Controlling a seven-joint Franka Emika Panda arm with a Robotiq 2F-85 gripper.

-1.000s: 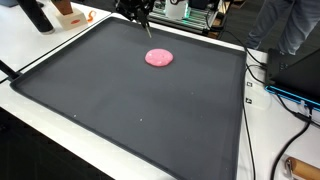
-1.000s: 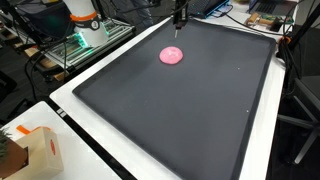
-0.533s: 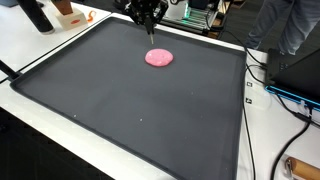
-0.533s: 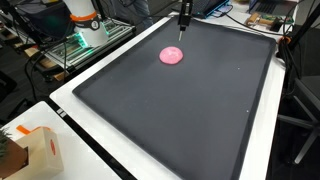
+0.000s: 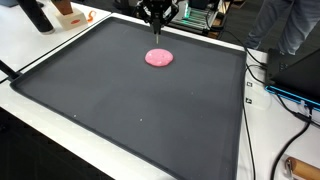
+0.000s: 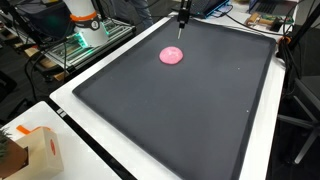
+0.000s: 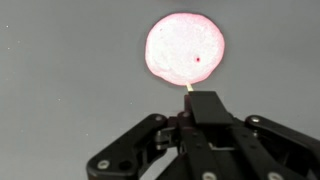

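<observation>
A flat round pink disc (image 5: pixel 158 58) (image 6: pixel 172 56) lies on the far part of a big black mat (image 5: pixel 120 110) (image 6: pixel 190 110). My gripper (image 5: pixel 158 20) (image 6: pixel 181 16) hangs just beyond it, well above the mat. Its fingers are shut on a thin stick (image 5: pixel 158 35) (image 6: pixel 180 32) that points down. In the wrist view the gripper (image 7: pixel 205 105) fills the lower half, the stick's pale tip (image 7: pixel 190 88) shows just below the disc (image 7: pixel 186 47), and a small red dot marks the disc. I cannot tell whether the tip touches the mat.
The mat has a raised rim and sits on a white table (image 5: pixel 40 50). A cardboard box (image 6: pixel 35 150) stands at a near corner. Cables (image 5: pixel 285 95) and equipment (image 5: pixel 200 15) lie past the mat's edges; an orange and white base (image 6: pixel 82 20) stands beside the table.
The gripper with the stick has moved a little and still hangs right behind the pink disc. The disc has not moved.
</observation>
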